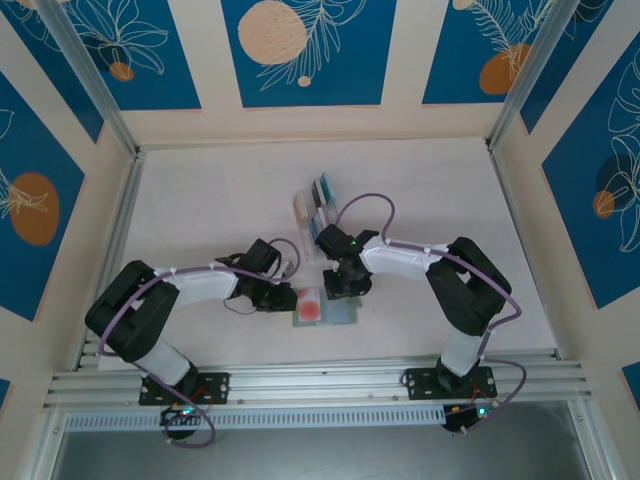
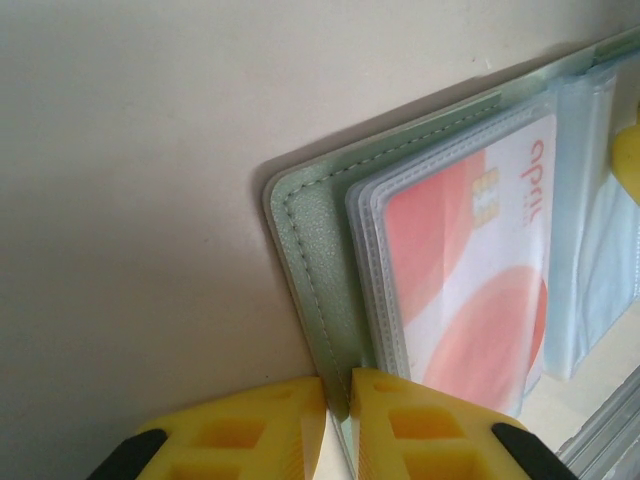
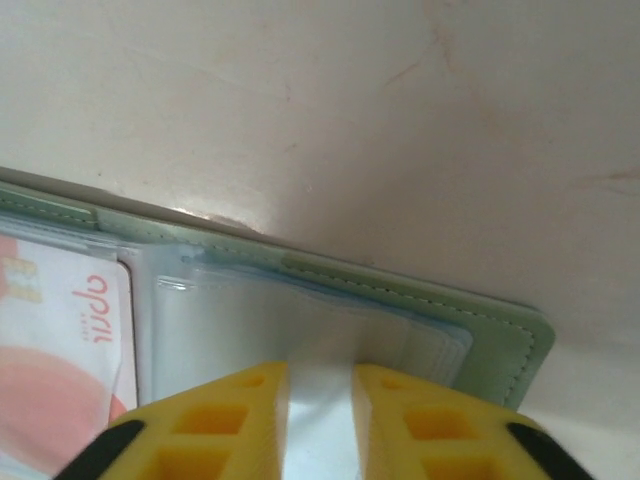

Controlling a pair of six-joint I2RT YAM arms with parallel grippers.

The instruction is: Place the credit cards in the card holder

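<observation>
The card holder (image 1: 346, 314) lies open on the table near the front, between the two arms. A red, pink and white credit card (image 1: 309, 305) sits in a clear sleeve on its left half; the left wrist view shows this card (image 2: 470, 290) close up. My left gripper (image 2: 338, 385) is shut on the sage-green cover edge (image 2: 315, 260) at the holder's left side. My right gripper (image 3: 320, 370) is low over the right half's clear sleeves (image 3: 230, 330), jaws a little apart with pale sleeve material between them. Whether it grips the sleeve is unclear. Further credit cards (image 1: 321, 189) stand behind.
A clear slotted rack (image 1: 308, 207) carrying those cards stands just behind the right gripper (image 1: 340, 290). Aluminium rails run along the table's left edge (image 1: 120, 230) and front edge (image 1: 320, 380). Bare white tabletop lies to either side of the arms.
</observation>
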